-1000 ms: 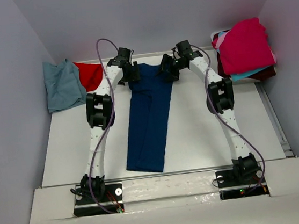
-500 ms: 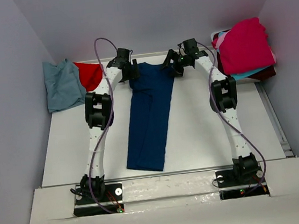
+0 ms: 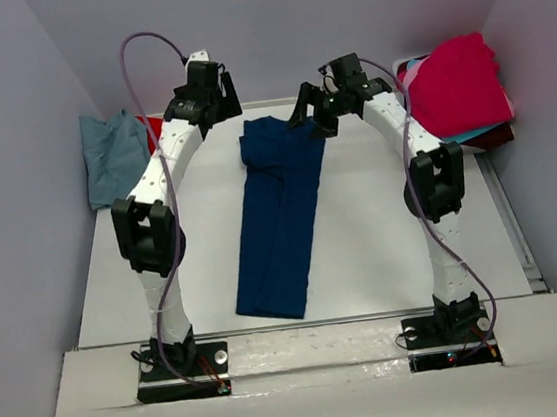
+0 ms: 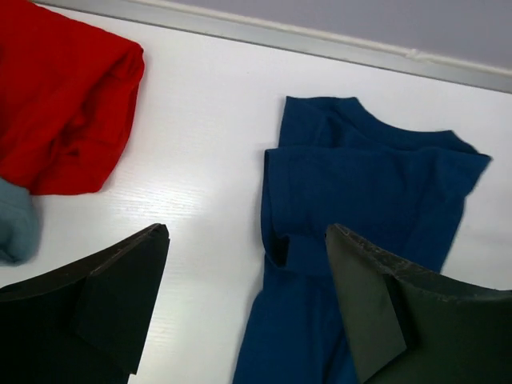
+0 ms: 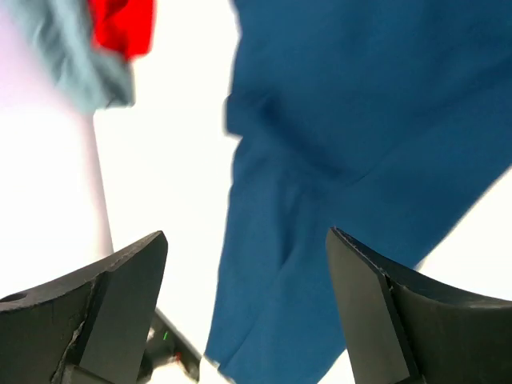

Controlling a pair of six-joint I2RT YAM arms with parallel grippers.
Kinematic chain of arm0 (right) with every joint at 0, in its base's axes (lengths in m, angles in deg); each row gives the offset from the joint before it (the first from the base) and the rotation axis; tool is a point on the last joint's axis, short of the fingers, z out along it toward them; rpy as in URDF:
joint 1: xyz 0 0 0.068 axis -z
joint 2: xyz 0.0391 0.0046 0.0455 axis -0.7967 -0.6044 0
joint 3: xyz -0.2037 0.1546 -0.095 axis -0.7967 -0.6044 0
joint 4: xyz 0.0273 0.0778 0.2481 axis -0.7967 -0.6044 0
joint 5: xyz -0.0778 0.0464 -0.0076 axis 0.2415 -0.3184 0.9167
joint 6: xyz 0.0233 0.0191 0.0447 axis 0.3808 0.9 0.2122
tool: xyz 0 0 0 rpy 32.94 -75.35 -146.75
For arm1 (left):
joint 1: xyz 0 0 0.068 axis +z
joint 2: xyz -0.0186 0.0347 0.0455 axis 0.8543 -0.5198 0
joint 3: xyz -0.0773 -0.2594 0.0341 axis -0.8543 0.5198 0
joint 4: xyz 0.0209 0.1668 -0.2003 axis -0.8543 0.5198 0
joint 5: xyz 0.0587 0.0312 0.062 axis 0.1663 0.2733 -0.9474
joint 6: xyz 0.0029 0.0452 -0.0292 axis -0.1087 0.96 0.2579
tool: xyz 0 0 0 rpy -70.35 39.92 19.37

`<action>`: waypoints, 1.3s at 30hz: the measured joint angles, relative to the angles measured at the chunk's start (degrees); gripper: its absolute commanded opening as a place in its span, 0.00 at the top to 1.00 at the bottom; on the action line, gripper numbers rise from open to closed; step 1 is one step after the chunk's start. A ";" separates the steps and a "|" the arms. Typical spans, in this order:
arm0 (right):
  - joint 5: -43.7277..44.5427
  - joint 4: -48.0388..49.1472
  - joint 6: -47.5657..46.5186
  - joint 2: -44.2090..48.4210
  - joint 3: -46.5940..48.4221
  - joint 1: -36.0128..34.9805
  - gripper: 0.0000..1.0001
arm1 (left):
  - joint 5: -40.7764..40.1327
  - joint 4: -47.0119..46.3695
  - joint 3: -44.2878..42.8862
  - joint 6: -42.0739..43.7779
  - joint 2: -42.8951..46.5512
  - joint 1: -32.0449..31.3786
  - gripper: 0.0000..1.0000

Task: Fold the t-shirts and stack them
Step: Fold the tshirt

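T-shirt in navy lies folded into a long strip mid-frame on the table, collar toward the top. Left gripper and right gripper hang either side of its collar end, both spread wide, holding nothing. A blue-grey tee sits upper left, a magenta tee upper right.

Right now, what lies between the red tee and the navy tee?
Only bare white table lies between the red tee and the navy tee; the left wrist view shows it.
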 measured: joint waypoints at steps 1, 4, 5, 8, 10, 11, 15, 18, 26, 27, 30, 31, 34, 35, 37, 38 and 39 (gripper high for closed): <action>0.22 -0.83 -0.13 2.03 -0.92 -0.79 0.17 | -0.04 -0.11 0.83 -0.33 2.29 -0.15 0.08; 1.44 -3.41 -0.09 9.46 -6.60 -4.52 0.20 | 0.33 0.92 6.95 -1.81 10.80 -1.31 0.08; 1.79 -3.76 -0.11 11.06 -8.24 -5.38 0.21 | 0.94 0.20 10.73 -2.40 14.10 -1.90 0.08; 3.65 -5.70 0.55 17.03 -17.03 -9.20 0.26 | 3.43 1.22 24.68 -4.17 22.88 -3.54 0.08; 5.25 -6.67 1.20 20.31 -23.91 -12.33 0.32 | 5.73 1.53 34.10 -5.31 27.02 -4.79 0.08; 6.01 -7.30 1.99 21.86 -27.69 -13.81 0.33 | 6.99 2.43 39.01 -5.92 28.74 -5.49 0.08; 8.59 -8.96 4.31 26.10 -39.74 -19.45 0.38 | 10.51 3.80 50.64 -8.39 32.85 -7.45 0.08; 9.49 -8.41 6.43 28.59 -46.10 -22.88 0.39 | 13.57 5.03 59.36 -10.75 39.82 -7.98 0.08; 10.40 -7.06 12.70 34.71 -57.18 -30.93 0.39 | 19.26 5.18 70.36 -14.82 56.85 -8.20 0.08; 10.40 -6.51 13.31 34.73 -57.99 -32.06 0.39 | 20.31 5.14 72.52 -15.30 58.01 -8.37 0.08; 10.23 -4.85 15.04 34.75 -60.57 -35.47 0.39 | 21.97 5.27 76.78 -16.44 59.71 -8.41 0.08; 10.08 -4.13 15.78 34.75 -61.68 -36.63 0.39 | 22.45 5.18 78.44 -16.76 60.50 -8.46 0.08; 9.77 -2.08 17.77 34.80 -64.02 -38.66 0.39 | 23.93 5.66 82.42 -17.81 62.82 -8.46 0.08; 9.66 -1.33 18.58 34.80 -64.67 -39.26 0.39 | 24.48 5.81 83.58 -18.21 63.58 -8.52 0.08; 9.57 -0.26 19.67 34.80 -65.35 -39.89 0.39 | 25.11 5.99 84.56 -18.78 64.37 -8.76 0.08; 9.60 0.24 20.17 34.80 -65.46 -40.11 0.39 | 25.51 6.16 84.70 -19.12 64.57 -8.85 0.08; 9.60 0.81 20.61 34.77 -65.48 -40.37 0.39 | 25.92 6.12 84.70 -19.32 64.59 -8.87 0.08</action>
